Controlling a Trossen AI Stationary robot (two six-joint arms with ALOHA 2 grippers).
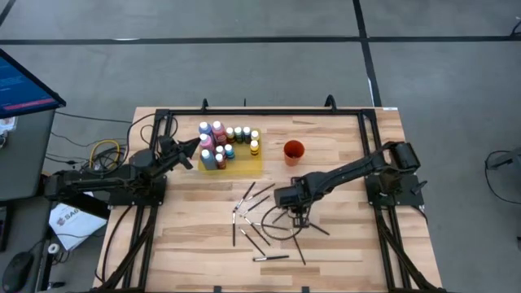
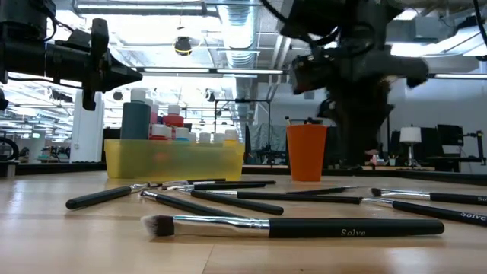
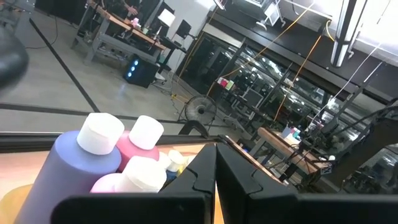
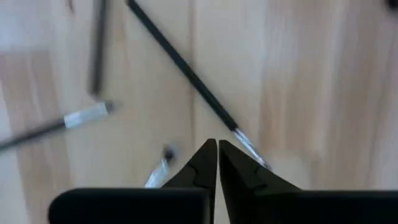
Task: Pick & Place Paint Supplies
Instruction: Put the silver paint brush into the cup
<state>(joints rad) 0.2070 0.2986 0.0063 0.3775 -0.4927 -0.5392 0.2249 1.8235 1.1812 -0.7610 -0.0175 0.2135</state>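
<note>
Hard to make out in the right wrist view whether anything sits between the right gripper [image 4: 217, 163] tips: fingers pressed together, a brush [image 4: 186, 71] running diagonally just ahead with its pale tip passing close beside them, contact unclear. Seen from above, right gripper [image 1: 298, 218] pointing down over the scattered brushes [image 1: 254, 220], most fanned out toward the left arm's side, a few right under it. Left gripper [image 3: 216, 171] shut, empty, hovering just beside the paint bottles [image 1: 224, 145] in the yellow tray [image 1: 244, 162]; blue and pink bottles [image 3: 109, 162] cut off at the frame edge. Orange cup [image 1: 294, 150] beyond the right gripper, apart from it. Pale wooden table [image 1: 350, 244]; grey floor, a workshop with desks and ceiling lights behind.
</note>
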